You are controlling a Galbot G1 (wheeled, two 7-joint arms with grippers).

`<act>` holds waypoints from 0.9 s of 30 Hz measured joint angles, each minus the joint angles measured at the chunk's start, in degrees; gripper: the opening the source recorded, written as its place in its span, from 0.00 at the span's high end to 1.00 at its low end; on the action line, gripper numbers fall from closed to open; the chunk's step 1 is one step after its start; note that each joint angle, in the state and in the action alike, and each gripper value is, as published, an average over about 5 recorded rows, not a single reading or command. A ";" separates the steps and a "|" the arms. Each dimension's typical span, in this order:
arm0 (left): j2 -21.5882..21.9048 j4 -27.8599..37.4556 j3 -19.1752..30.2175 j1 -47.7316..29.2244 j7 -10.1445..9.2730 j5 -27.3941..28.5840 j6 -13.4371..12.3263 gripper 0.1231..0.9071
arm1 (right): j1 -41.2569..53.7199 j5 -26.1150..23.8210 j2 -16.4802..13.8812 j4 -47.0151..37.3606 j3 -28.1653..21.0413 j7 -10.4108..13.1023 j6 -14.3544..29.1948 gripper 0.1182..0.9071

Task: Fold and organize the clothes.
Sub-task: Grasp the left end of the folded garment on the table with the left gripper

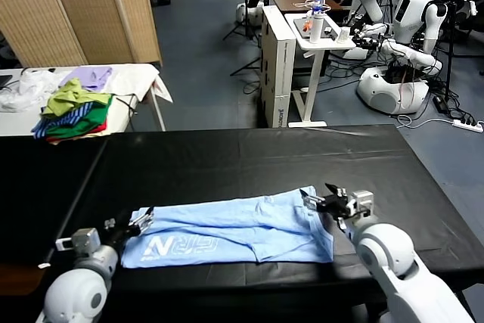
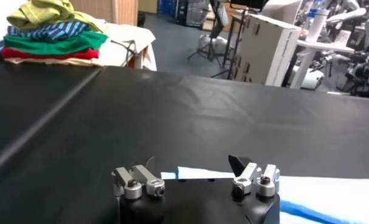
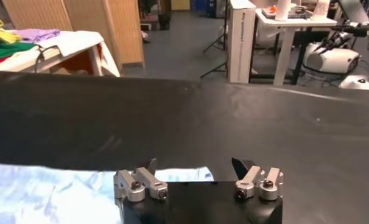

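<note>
The light-blue T-shirt (image 1: 242, 225) lies folded lengthwise into a long strip on the black table (image 1: 227, 156) near its front edge, white lettering up at its left end. My left gripper (image 1: 142, 219) is open at the strip's left end, just over its edge; in the left wrist view the gripper (image 2: 193, 165) has the shirt edge (image 2: 196, 174) between its spread fingers. My right gripper (image 1: 318, 197) is open at the strip's right end; in the right wrist view the gripper (image 3: 195, 167) stands over the shirt corner (image 3: 178, 175). Neither holds cloth.
A pile of green, red, striped and lilac garments (image 1: 76, 107) sits on a white side table (image 1: 144, 77) at the back left. A folding screen (image 1: 76, 5), a white desk (image 1: 318, 35) and other robots (image 1: 408, 28) stand beyond the table.
</note>
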 joint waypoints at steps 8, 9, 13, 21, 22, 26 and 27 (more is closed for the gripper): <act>-0.49 1.13 0.54 -0.04 0.52 0.15 0.01 0.00 | 0.71 -0.70 0.79 -2.66 -0.45 -0.18 0.01 0.15; -0.57 1.22 0.64 -0.12 0.60 0.16 0.01 0.00 | 0.77 -0.77 0.87 -2.88 -0.49 -0.22 0.02 0.18; -0.88 1.46 1.08 -0.56 0.83 0.17 -0.05 0.11 | 1.19 -1.36 1.40 -3.89 -0.71 -0.32 0.34 0.45; -1.82 3.19 1.91 -1.92 2.17 3.37 -1.03 0.72 | 2.89 -3.59 2.98 -6.64 -1.75 0.35 4.02 0.93; -1.91 3.48 2.02 -2.19 2.41 4.19 -1.28 0.81 | 3.22 -3.70 3.25 -7.11 -1.90 0.33 4.44 0.95; -2.22 5.00 2.38 -3.62 2.86 6.25 -2.04 0.95 | 4.20 -3.69 4.17 -8.51 -2.22 -0.45 5.43 0.94; -2.28 5.41 2.43 -4.02 2.94 6.42 -2.19 0.95 | 4.23 -3.66 4.27 -8.59 -2.17 -0.81 5.51 0.92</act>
